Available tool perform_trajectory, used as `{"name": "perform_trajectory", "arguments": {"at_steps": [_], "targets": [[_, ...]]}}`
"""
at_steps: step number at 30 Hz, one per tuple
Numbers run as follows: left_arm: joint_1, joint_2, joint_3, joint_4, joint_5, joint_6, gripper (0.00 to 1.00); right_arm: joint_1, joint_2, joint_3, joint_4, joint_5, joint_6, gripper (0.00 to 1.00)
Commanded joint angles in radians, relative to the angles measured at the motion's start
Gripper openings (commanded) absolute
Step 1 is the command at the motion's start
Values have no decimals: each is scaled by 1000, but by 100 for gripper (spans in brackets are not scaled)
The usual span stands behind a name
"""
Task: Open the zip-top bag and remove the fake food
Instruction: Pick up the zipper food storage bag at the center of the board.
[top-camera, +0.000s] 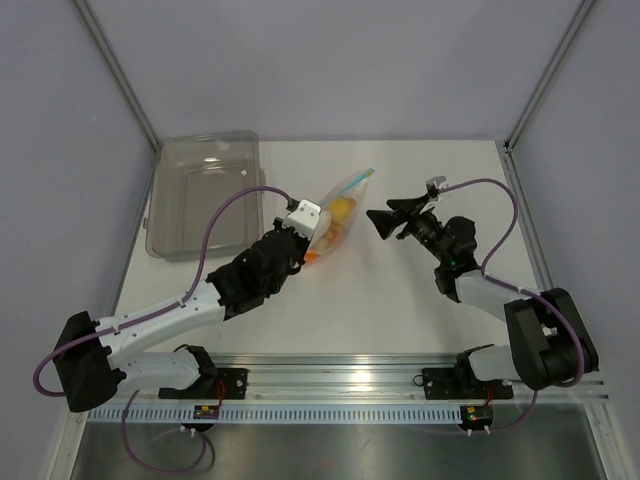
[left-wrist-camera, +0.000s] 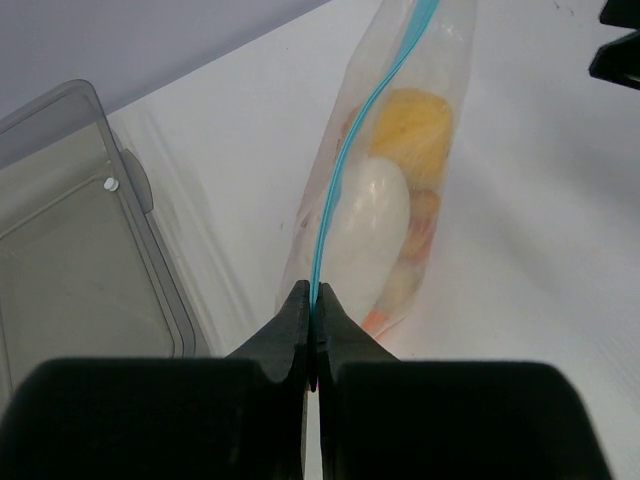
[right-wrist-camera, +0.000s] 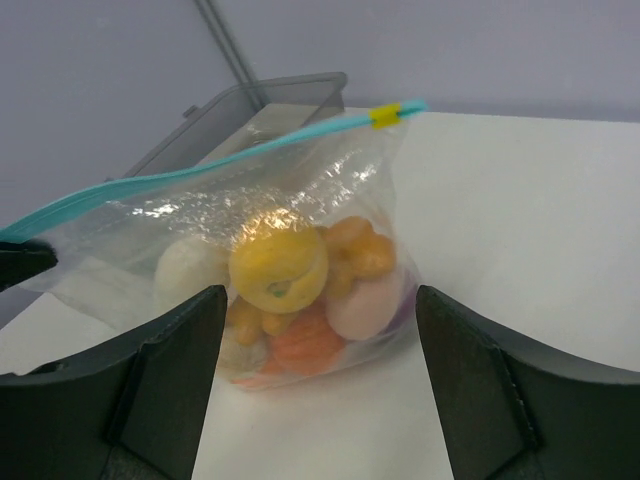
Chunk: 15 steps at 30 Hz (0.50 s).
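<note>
While propped on edge on the table (top-camera: 420, 290) (zip-top bag (top-camera: 342, 212), zip strip (left-wrist-camera: 350, 160) uppermost), holds fake food (right-wrist-camera: 290, 280) heaped low. Runs lengthwise away from left gripper (left-wrist-camera: 313, 305), pressed together on the strip's near end. Presents its broad side to right gripper (top-camera: 381, 223), spread wide and just apart, nearer the free end with yellow slider (right-wrist-camera: 385, 115). Lies right of grey tray (top-camera: 200, 190), near but apart.

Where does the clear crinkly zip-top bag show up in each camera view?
Top external: clear crinkly zip-top bag at centre.
Left wrist: upper centre, its blue strip clamped in the left pincer.
Right wrist: fills the centre.
Shared landmark: smoky-grey translucent rectangular tray.
</note>
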Motion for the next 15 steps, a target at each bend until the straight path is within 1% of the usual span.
{"name": "perform_trajectory", "arguments": {"at_steps": [1,2,5,10,13,15], "targets": [[6,-39,-12,77,6,-11,0,-24,89,139,105,-265,-82,83],[6,-39,-12,75,1,-11,0,-30,137,155,105,-295,-87,82],[7,-42,-12,70,4,-16,0,-48,212,205,110,-314,-117,82],[9,-39,-8,61,-12,-23,0,-83,292,262,124,-320,-121,82],[9,-36,-2,52,-19,-28,0,-100,336,303,151,-359,-98,82],[9,-47,-14,63,4,-30,0,-106,370,323,167,-379,-87,83]]}}
